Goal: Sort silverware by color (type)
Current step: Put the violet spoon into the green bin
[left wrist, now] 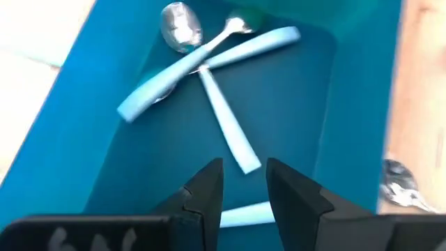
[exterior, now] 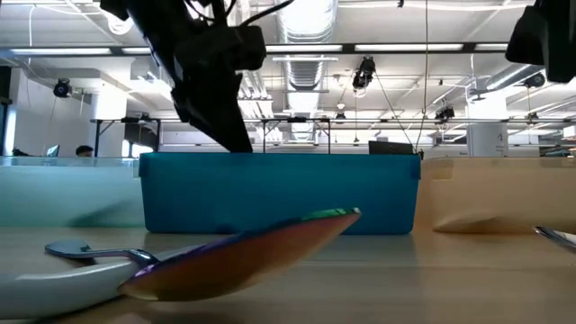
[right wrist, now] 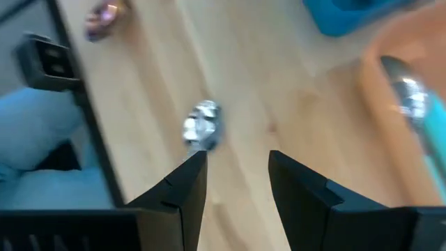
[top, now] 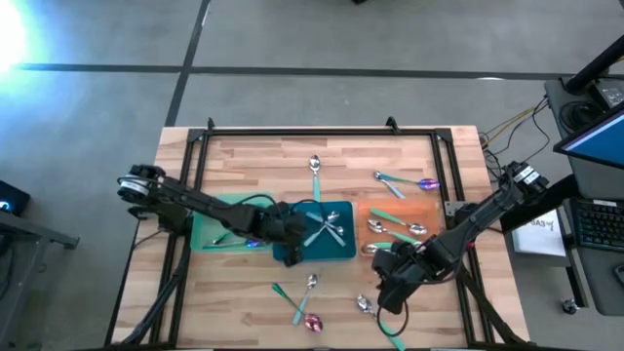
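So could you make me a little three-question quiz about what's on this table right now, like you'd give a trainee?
1. True or false: the left hand is above the teal tray, and its fingers grip nothing.
2. Which tray colour holds spoons near the right hand? A) green B) orange C) teal
3. Fill in: the iridescent purple-pink spoon at the table's near edge lies on the bare ____, not in a tray.

Key:
1. True; pale-handled spoons lie in the tray below it.
2. B, the orange tray.
3. Wood, meaning the table.
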